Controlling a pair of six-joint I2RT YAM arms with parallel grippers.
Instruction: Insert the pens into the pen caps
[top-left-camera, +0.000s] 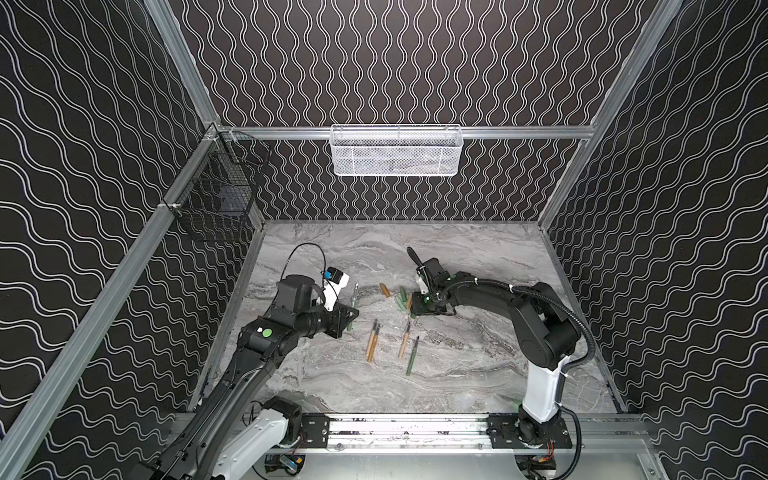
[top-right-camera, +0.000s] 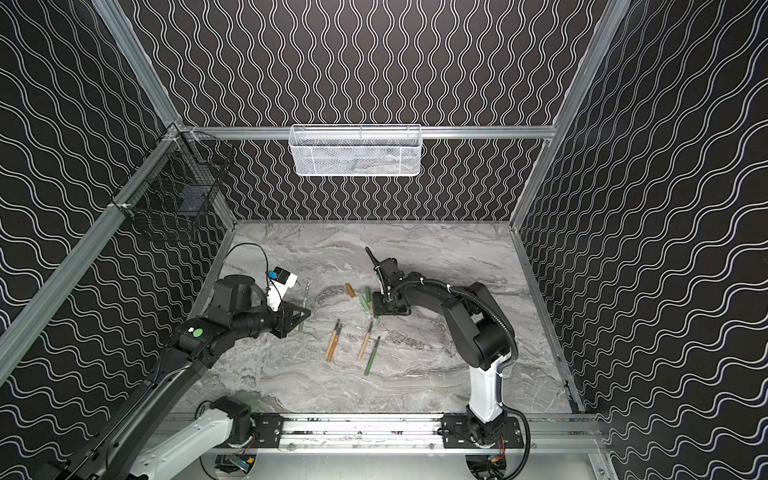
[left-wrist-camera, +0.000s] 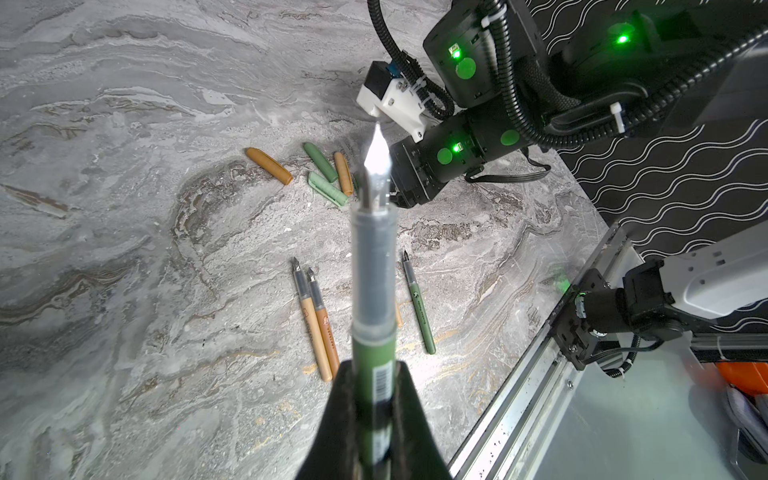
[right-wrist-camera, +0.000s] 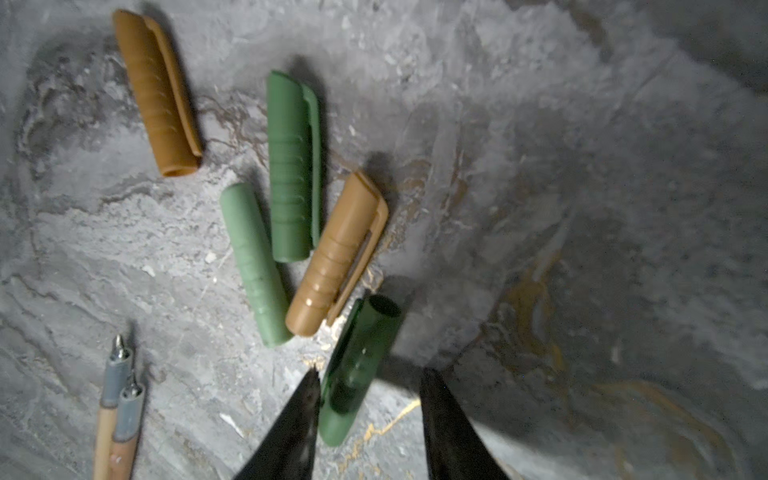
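The left tool (left-wrist-camera: 372, 368) is closed on the slim green plastic pen (left-wrist-camera: 372, 291), tip free above the grey marble table (left-wrist-camera: 124, 249). The right tool (right-wrist-camera: 370, 374) stands half wide around the short dark green cap (right-wrist-camera: 356, 365) lying there; it looks light, stiff, smooth: grip its middle

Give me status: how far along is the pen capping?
Done: nothing, no pen is capped. In hand: left gripper shut on a green pen; right gripper straddles a dark green cap on the table, not yet clamped. Left: that pair, plus four loose pens and four loose caps.
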